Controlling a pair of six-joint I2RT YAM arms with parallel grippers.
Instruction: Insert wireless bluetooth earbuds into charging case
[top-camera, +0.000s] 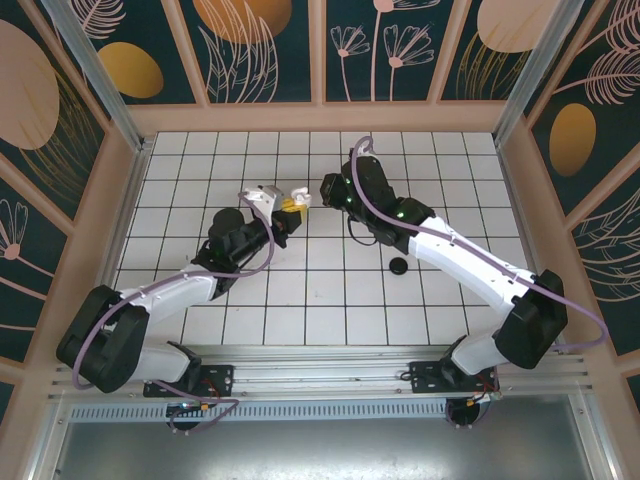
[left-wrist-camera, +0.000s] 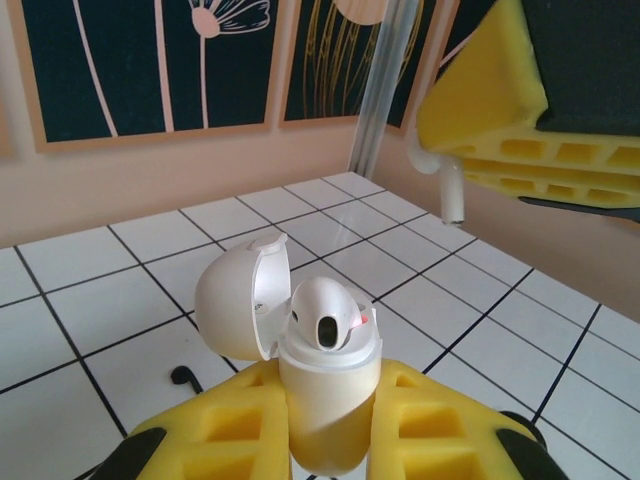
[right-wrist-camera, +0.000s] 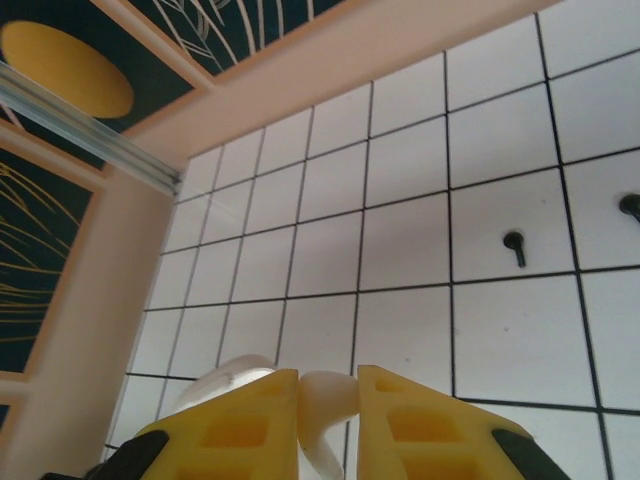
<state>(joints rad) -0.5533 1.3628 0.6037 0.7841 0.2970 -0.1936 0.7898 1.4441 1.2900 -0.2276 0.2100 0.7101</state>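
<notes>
My left gripper (left-wrist-camera: 332, 382) is shut on the body of a white charging case (left-wrist-camera: 330, 420), held upright above the tiled floor. Its lid (left-wrist-camera: 235, 305) hangs open to the left. One white earbud (left-wrist-camera: 325, 315) sits in the case with a small red light beside it. My right gripper (right-wrist-camera: 328, 385) is shut on a second white earbud (right-wrist-camera: 327, 405). In the left wrist view that earbud's stem (left-wrist-camera: 452, 195) points down from the right gripper's yellow fingers (left-wrist-camera: 490, 110), up and to the right of the case. From above, both grippers (top-camera: 290, 208) (top-camera: 324, 189) meet over the floor's middle.
White tiled floor (top-camera: 330, 300) with wood-framed, patterned walls on three sides. Small black pieces lie on the tiles: one by the case (left-wrist-camera: 183, 376), two in the right wrist view (right-wrist-camera: 515, 243) (right-wrist-camera: 630, 205), and a round one under the right arm (top-camera: 399, 265).
</notes>
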